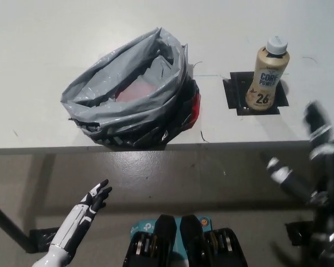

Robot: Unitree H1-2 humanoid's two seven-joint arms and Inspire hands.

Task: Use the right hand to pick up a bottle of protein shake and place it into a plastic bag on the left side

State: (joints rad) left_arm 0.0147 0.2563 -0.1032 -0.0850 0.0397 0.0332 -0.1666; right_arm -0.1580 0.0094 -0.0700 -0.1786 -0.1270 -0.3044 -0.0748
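Right hand (312, 161) is hovering, fingers spread, near the shake bottle (266, 75); probably best grabbing mid-body, keeping it upright.

Open tabletop (55, 50) is lying ahead of the right hand (309, 161), with nothing standing between its spread fingers and the bottle (267, 75) just beyond the table edge. To the hand's left, the bulging grey plastic bag (131, 89) is blocking the near edge, its mouth gaping upward. Between bag and bottle, 1 bare strip is staying passable.
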